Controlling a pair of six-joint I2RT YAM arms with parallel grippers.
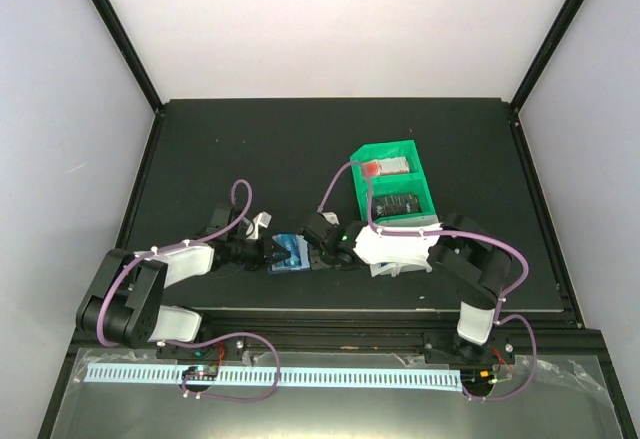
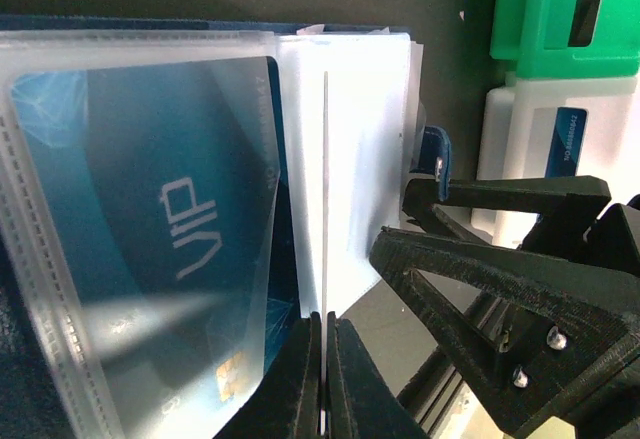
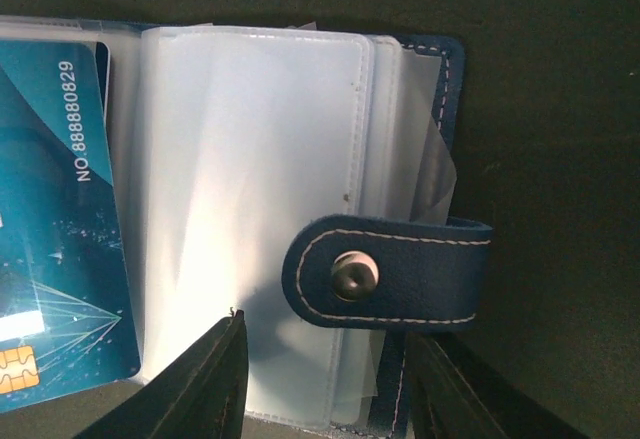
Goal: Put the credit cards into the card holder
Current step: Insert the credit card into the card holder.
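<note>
The navy card holder [image 1: 288, 254] lies open between my two grippers. Its clear sleeves [image 3: 250, 189] and snap tab [image 3: 390, 274] show in the right wrist view. A blue card marked VIP [image 2: 150, 249] sits inside a sleeve; it also shows in the right wrist view [image 3: 60, 239]. My left gripper [image 2: 326, 359] is shut on the edge of one thin clear sleeve [image 2: 326, 189], held on edge. My right gripper [image 3: 325, 389] is open, with its fingers either side of the holder's near edge, below the tab. Another blue card [image 2: 567, 139] rests in a white bin.
A green two-compartment bin [image 1: 390, 184] stands just behind my right arm, with flat items in it. In the left wrist view the green bin [image 2: 560, 19] and a white bin [image 2: 520, 129] sit close behind my right gripper's fingers [image 2: 500, 289]. The black mat's near edge [image 1: 350, 309] is close.
</note>
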